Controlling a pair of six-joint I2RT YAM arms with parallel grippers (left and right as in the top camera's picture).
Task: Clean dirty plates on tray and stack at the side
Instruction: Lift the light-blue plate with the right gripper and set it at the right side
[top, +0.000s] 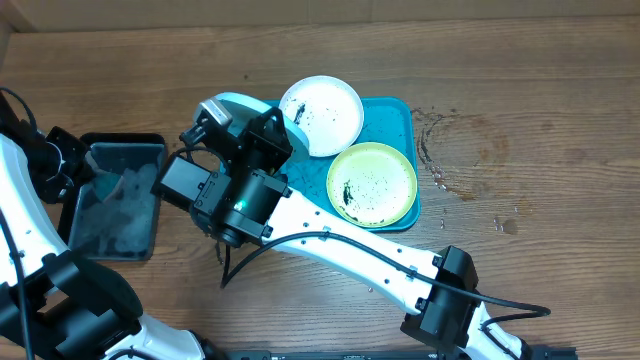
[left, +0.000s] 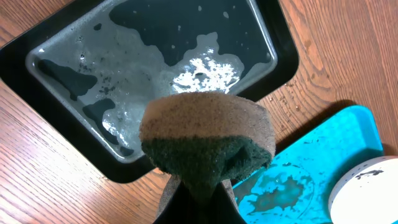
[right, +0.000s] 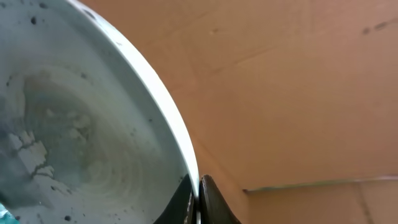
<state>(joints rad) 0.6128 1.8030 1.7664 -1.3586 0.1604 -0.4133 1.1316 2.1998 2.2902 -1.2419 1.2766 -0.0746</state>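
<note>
My right gripper (top: 213, 112) (right: 198, 186) is shut on the rim of the pale teal-rimmed plate (top: 250, 102) (right: 81, 124) and holds it tilted at the left end of the turquoise tray (top: 402, 118). The plate's wet centre has dark specks. The white plate (top: 322, 115) and the yellow-green-rimmed plate (top: 372, 184), both speckled, lie on the tray. My left gripper (left: 199, 190) is shut on a brown and dark green sponge (left: 208, 134), which hangs over the black tray (left: 283, 59). The tray's smeared left end (left: 298, 180) shows in the left wrist view.
The black tray (top: 150, 145) with soapy water stands left of the turquoise tray. My right arm (top: 340, 245) crosses the table's middle from the lower right. Water drops wet the wood (top: 450, 160) right of the tray.
</note>
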